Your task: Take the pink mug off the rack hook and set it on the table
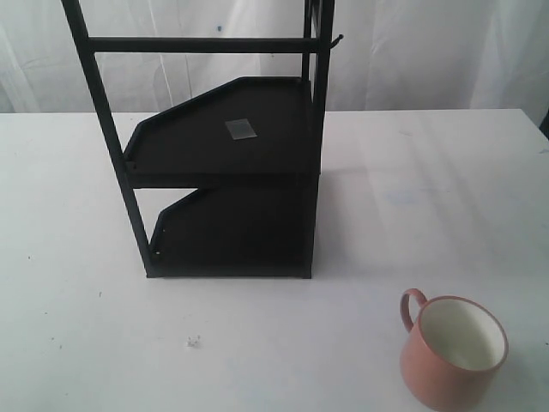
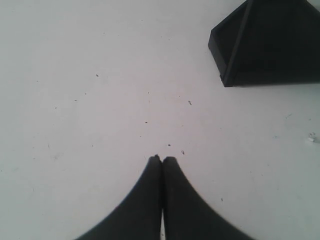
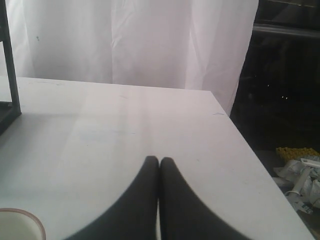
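You'll find the pink mug (image 1: 453,352) upright on the table (image 1: 429,172), nearest, mouth up, handle toward the rack (image 1: 232,154). Your left end effector (image 2: 161,159) faces down at the table, your right end effector (image 3: 159,160) looks along it; both pinched together, empty.

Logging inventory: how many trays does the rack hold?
2: the upper tray, bearing a grey sticker, and the lower tray directly beneath. The rack runs out of frame above, so more may be hidden.
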### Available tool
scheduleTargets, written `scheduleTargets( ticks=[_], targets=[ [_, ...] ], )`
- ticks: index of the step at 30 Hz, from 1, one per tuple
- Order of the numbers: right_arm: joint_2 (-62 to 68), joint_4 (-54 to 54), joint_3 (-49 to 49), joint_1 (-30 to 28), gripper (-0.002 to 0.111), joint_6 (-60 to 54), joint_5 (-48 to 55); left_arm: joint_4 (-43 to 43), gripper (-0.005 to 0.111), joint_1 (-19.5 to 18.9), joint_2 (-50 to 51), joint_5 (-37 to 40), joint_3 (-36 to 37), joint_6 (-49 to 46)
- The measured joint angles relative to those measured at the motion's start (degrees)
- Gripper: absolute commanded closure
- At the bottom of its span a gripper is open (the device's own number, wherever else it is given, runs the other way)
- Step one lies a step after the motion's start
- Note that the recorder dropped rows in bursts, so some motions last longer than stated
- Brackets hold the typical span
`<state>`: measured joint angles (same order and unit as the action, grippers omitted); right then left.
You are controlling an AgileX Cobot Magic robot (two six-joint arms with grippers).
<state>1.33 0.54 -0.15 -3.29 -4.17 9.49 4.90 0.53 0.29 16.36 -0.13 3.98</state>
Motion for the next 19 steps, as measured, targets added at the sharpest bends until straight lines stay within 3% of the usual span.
scheduleTargets(
  ticks=[19],
  targets=[
    [0.0,0.0,0.0,0.0,0.108,-0.5,0.0,0.0,0.107,0.0,0.0,0.0,0.0,0.0]
  ],
)
